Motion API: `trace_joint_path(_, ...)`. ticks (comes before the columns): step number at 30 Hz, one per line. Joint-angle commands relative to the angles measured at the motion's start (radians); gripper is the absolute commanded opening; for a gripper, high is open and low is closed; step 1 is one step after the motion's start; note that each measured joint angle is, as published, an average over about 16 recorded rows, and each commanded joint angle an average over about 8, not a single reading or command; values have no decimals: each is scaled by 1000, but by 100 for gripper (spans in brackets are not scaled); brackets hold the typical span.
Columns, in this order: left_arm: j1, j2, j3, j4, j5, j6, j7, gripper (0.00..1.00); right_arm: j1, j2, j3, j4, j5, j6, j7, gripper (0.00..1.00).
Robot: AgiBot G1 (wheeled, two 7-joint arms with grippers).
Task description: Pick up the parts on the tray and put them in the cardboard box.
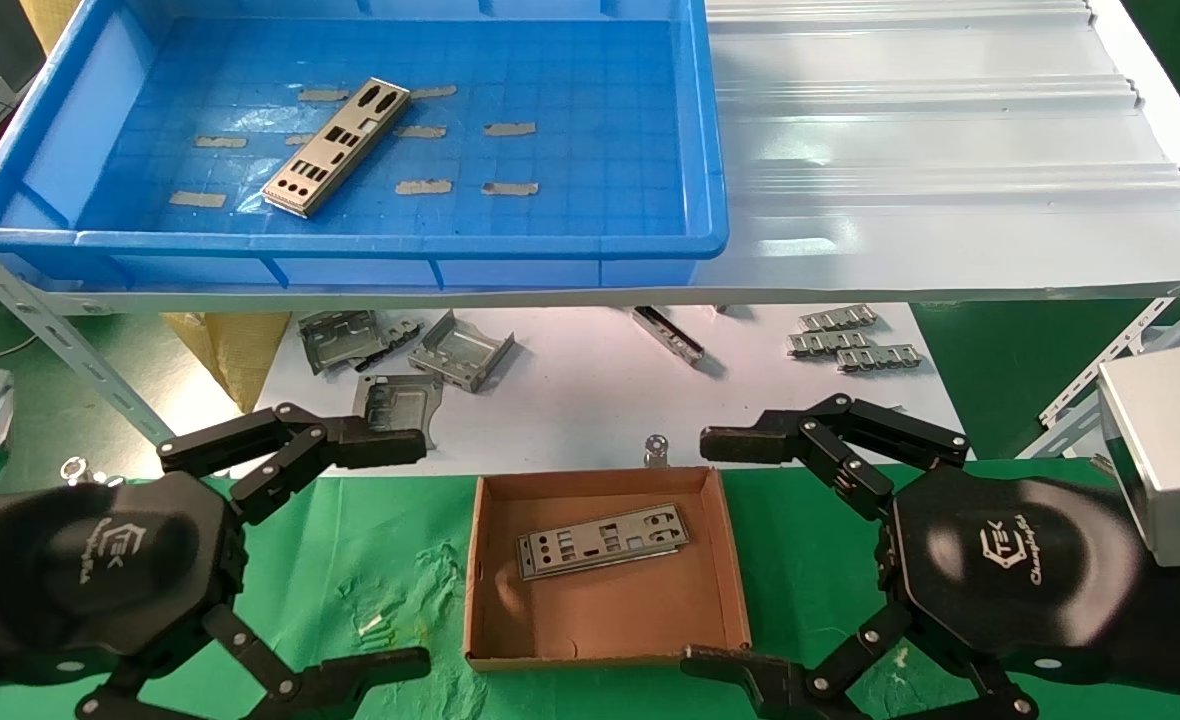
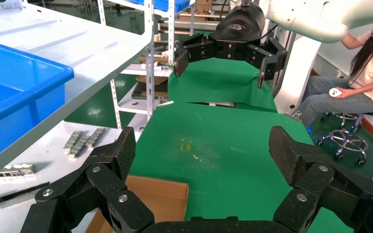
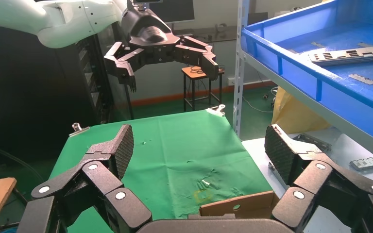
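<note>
From my remote seat I see both arms held low at the near edge of the green cloth [image 1: 390, 560], one on either side of the cardboard box [image 1: 605, 610]. The left gripper [image 1: 390, 555] sits just left of the box, its fingers [image 1: 370, 447] spread wide and holding nothing. The right gripper [image 1: 735, 555] mirrors it just right of the box, fingers [image 1: 750, 445] also spread wide and empty.

One part [image 1: 602, 541] lies flat inside the box, toward its far wall, tilted slightly off the box's long axis. Another part [image 1: 336, 147] rests at a slant on the grid floor of the blue tray [image 1: 350, 245], left of centre, among short strips of grey tape [image 1: 423, 187]. The tray stands on the far left of the white ribbed sheet [image 1: 950, 150], a raised shelf above the work surface.

Beneath that shelf, on a white surface [image 1: 590, 400] beyond the box, folded grey brackets [image 1: 460, 352] lie to the left and small toothed strips [image 1: 855, 343] to the right. In the left wrist view a seated person [image 2: 364, 87] holds a small white controller [image 2: 337, 92] beyond the right arm.
</note>
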Motion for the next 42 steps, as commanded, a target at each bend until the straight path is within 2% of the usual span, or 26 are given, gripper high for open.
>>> trace_joint_path(1, 0, 0, 0, 0, 0, 0, 0, 100, 0, 0, 0, 0, 0, 0, 0, 0)
trace_joint_path(42, 0, 0, 0, 0, 0, 0, 0, 100, 0, 0, 0, 0, 0, 0, 0, 0)
